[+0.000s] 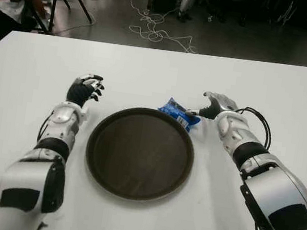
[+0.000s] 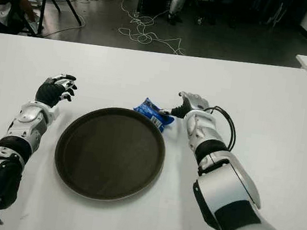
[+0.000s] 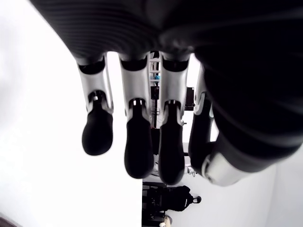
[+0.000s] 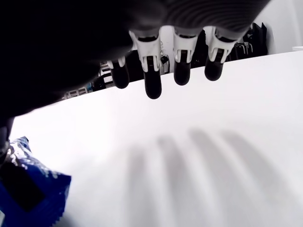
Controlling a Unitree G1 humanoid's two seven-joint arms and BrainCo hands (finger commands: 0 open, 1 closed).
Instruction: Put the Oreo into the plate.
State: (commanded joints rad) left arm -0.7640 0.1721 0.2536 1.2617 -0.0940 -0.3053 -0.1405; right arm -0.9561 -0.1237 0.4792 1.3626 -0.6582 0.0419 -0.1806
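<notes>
Oreo packet (image 1: pixel 179 114), blue, lying on the white table (image 1: pixel 148 68) against the far-right rim of the brown plate (image 1: pixel 139 153), right hand (image 1: pixel 216 105) open-fingered just beside it, left hand (image 1: pixel 84 89) relaxed and empty left of the plate; a nudge could slide it away.

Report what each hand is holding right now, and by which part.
Neither hand holds anything. The right hand is open beside the Oreo pack, its thumb at the pack's near corner, not clamped. The left hand is empty, left of the plate.
</notes>
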